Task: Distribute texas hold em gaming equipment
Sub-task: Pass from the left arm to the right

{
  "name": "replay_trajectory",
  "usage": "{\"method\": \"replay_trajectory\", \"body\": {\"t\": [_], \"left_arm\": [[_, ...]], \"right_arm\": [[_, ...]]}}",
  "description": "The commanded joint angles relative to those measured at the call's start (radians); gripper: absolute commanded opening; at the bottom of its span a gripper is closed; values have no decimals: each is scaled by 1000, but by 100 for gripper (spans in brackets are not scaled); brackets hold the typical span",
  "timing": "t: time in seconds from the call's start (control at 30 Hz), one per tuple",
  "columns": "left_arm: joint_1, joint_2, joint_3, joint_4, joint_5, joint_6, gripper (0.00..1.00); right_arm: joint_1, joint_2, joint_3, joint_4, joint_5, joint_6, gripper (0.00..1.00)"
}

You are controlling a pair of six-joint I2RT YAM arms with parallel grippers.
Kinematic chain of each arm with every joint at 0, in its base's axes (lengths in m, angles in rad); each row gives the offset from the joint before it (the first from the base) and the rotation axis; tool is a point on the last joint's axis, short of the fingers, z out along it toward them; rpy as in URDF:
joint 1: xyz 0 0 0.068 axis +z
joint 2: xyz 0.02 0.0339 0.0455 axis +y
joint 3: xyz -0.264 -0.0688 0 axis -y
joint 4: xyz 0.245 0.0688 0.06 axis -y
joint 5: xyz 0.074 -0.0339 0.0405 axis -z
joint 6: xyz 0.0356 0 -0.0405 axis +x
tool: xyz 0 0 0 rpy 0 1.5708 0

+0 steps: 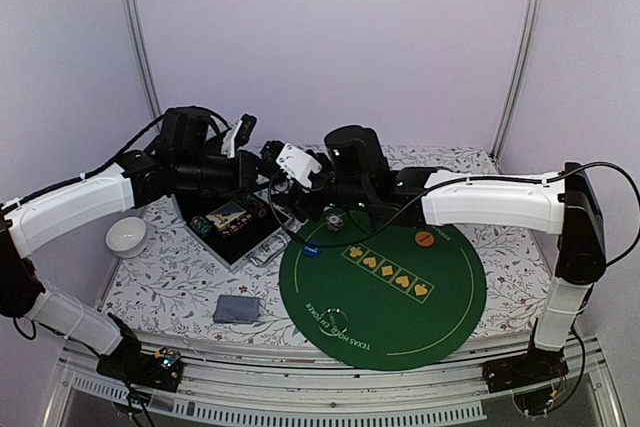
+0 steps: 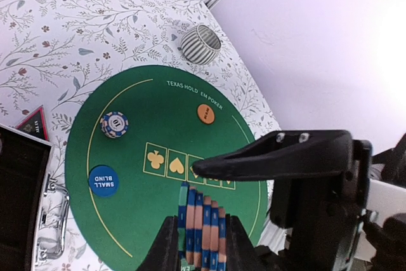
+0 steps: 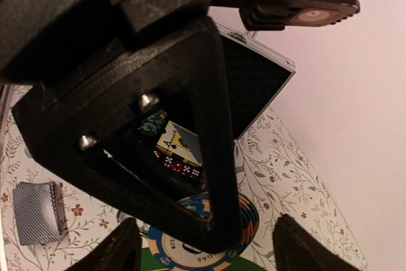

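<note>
**At the table's middle, two arms meet above the felt**

At far left of the overhead view sits a ribbed cup. Right of it an open case lies on the flowered tablecloth. A deck of cards rests lower in the frame, apart from both. Further right spreads the green mat. It carries a blue disc at its left edge, a chip stack near its upper edge and an orange disc to the right. Both arms reach in over the mat's upper left rim.

In the left wrist view a dark reddish triangle lies at the left edge, just beside the case corner. At bottom centre the left gripper is pinching a row of striped chips face to face, clear above the mat.

In the right wrist view the right gripper has its fingers spread wide in the lower corners, gripping nothing. One finger of the left gripper fills the centre, with a striped chip showing behind its tip.
</note>
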Motion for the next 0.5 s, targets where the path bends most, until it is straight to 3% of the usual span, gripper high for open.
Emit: {"method": "replay_trajectory", "body": {"t": [0.0,0.2,0.27,0.33,0.47], "left_arm": [[-16,3,0,65,46,-24,0],[-27,10,0,69,49,-20,0],[-26,12,-2,66,44,-18,0],[-27,16,-5,62,40,-18,0],[-27,24,-5,63,46,-18,0]], "right_arm": [[-2,33,47,41,62,-29,61],[-2,44,55,44,82,-45,38],[-1,41,53,42,88,-46,43],[-2,36,50,42,91,-48,57],[-1,25,47,49,88,-59,62]]}}
